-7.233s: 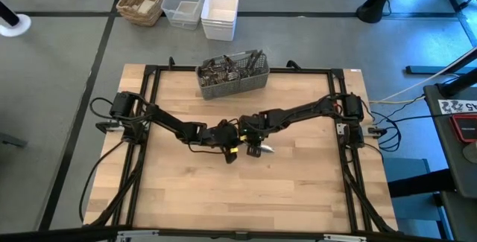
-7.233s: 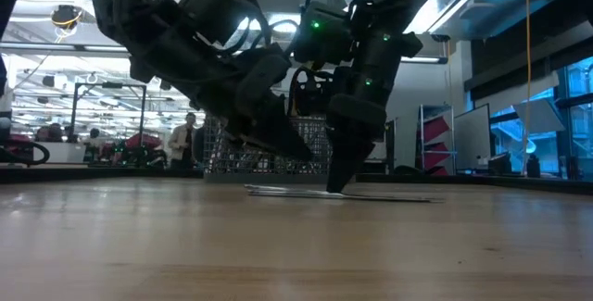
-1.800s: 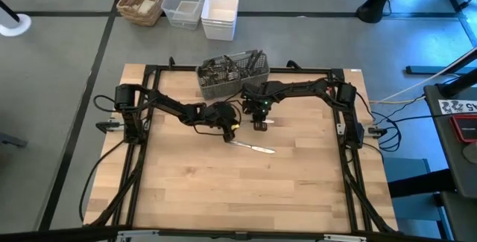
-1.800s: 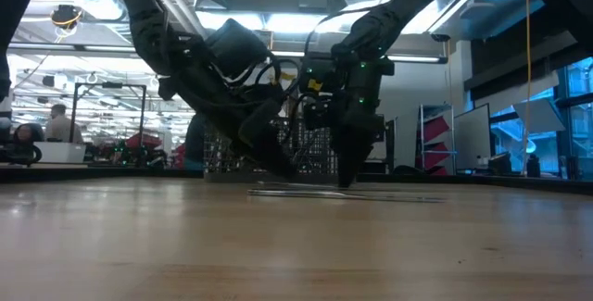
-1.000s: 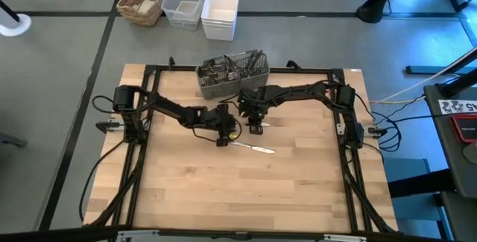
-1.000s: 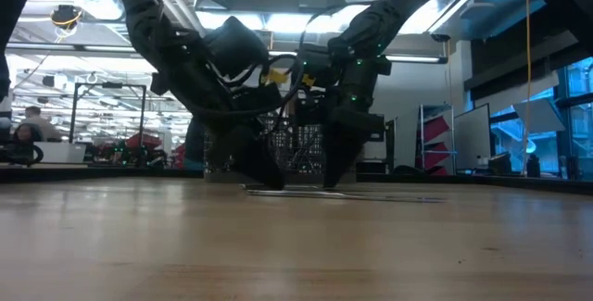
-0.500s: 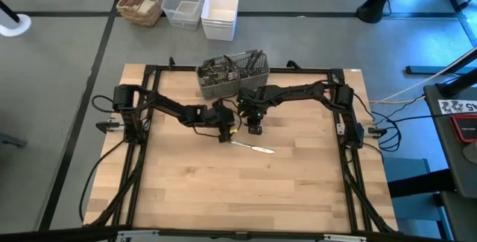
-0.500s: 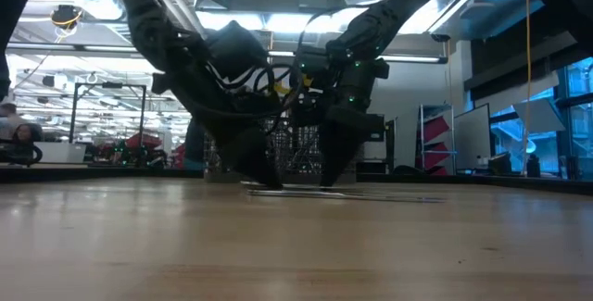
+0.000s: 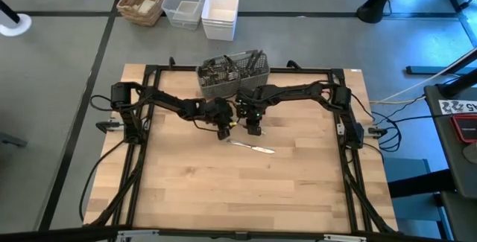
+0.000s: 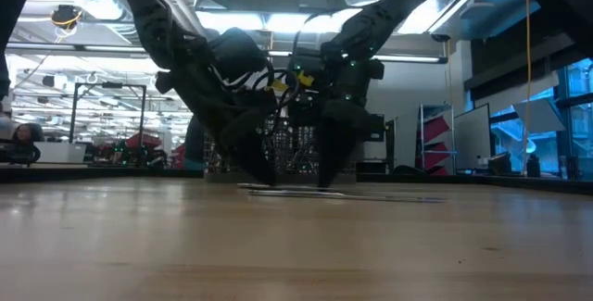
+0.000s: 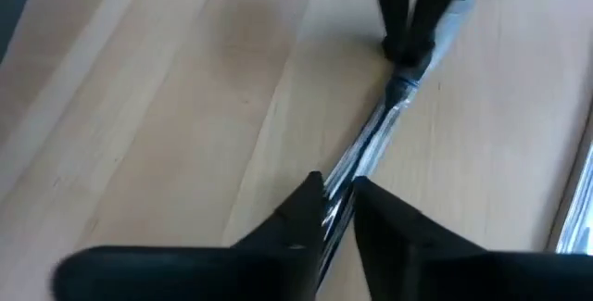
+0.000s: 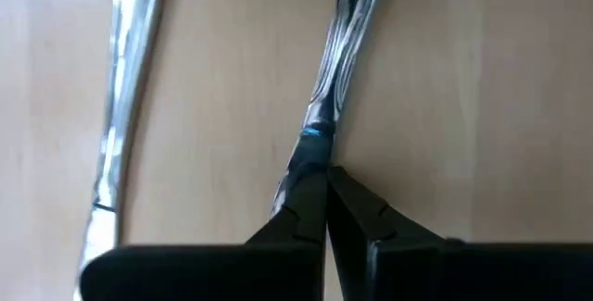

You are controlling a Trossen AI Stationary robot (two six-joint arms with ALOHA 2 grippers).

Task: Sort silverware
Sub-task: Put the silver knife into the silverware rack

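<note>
Mostly sorted already: caddy (image 9: 232, 74) holds most silverware. Both grippers, left (image 11: 335, 190) and right (image 12: 321, 176), pinch one piece (image 11: 369, 144); knife (image 9: 251, 147) left on table (image 9: 223, 190).

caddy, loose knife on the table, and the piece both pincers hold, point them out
caddy (image 9: 223, 84), high view, on its mesh front wall
loose knife (image 9: 252, 147), high view, mid-length of it
held piece (image 11: 371, 144), left wrist view, on its shiny shaft between the two pincers

I check every view for writing. No text, label, brand, number or sign is legible to me: markings on a white tag (image 9: 456, 106) at the right edge stay unreadable.
</note>
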